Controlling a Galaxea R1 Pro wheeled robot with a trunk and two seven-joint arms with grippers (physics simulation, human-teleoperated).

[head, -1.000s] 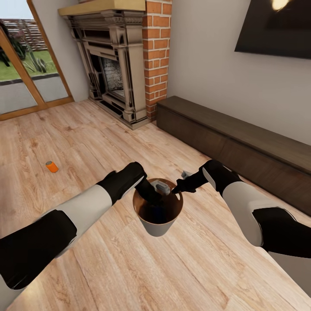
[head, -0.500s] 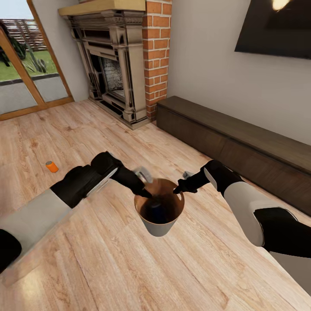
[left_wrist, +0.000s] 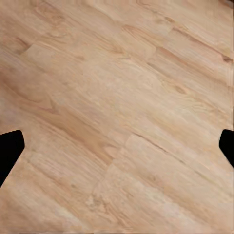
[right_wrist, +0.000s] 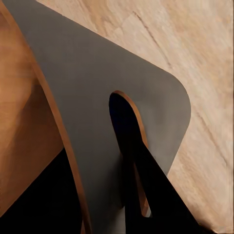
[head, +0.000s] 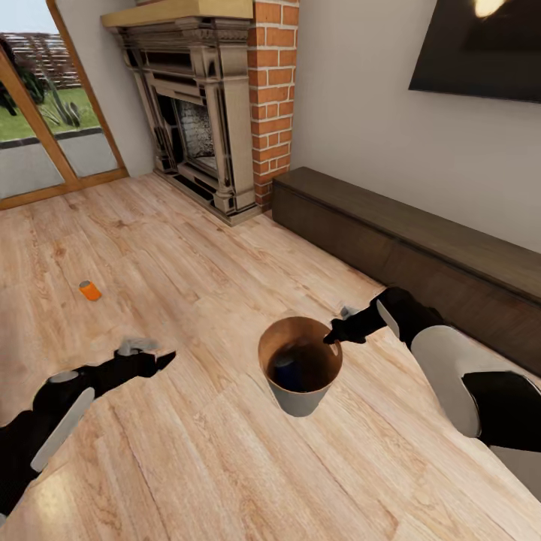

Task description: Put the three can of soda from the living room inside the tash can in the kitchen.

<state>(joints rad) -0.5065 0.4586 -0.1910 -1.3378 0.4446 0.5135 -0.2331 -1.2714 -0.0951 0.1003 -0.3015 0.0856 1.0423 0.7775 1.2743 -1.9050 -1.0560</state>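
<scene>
R gripper (head: 336, 336) is clamped on the rim of the trash can (head: 300, 398) and holds it off the wood floor (head: 188, 451). In the R wrist cam one dark finger (right_wrist: 146, 190) runs through the handle cutout in the grey outer wall (right_wrist: 97, 97), so it's pinched shut on the wall there.

Inside the bin: one dark blue soda can (head: 285, 370) low against the brown inner wall. Can't read any label or brand on it, too small and dark.

L gripper (head: 146, 359) is out to the robot's left, well apart from the bin, low over the floor. L wrist cam has both fingertips (left_wrist: 9, 146) at opposite frame edges with bare planks between, so it's spread wide and holding nothing.

Orange soda can (head: 90, 290) stands upright on the floor, far from both arms, over toward the glazed doors (head: 45, 143). No legible print on it either.

Bkgd: brick fireplace (head: 218, 113), long dark low cabinet (head: 406, 233) along the wall, TV (head: 481, 45) above it. No readable text anywhere in view.
</scene>
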